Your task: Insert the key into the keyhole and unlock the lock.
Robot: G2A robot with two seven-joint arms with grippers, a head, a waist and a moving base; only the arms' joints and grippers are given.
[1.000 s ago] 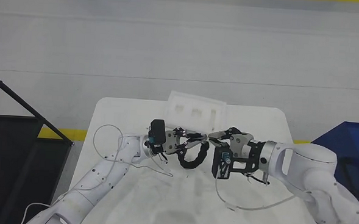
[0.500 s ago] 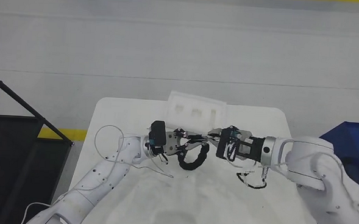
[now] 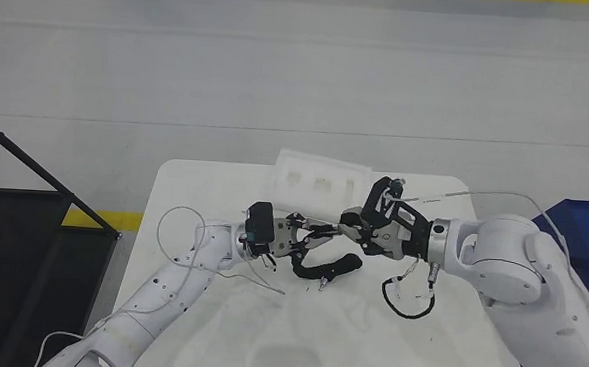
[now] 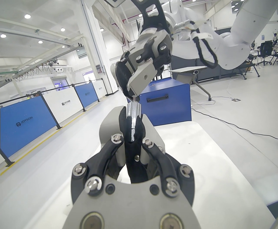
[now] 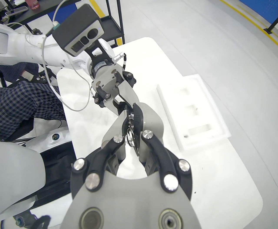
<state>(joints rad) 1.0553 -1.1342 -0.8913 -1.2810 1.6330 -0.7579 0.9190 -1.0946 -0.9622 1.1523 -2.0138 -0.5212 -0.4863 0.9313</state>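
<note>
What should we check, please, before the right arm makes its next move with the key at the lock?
1. Left gripper shut on the lock: ok.
2. Right gripper shut on the key: ok.
3. Key tip lined up with the lock's chrome end: ok.
4. Key fully seated: cannot tell.
5. Foam tray lying apart from both grippers: ok.

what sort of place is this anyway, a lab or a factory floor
Most likely a large robotics test hall: a high white ceiling with round lamps, blue and white barrier panels fencing off bays, and a yellow floor line.
</note>
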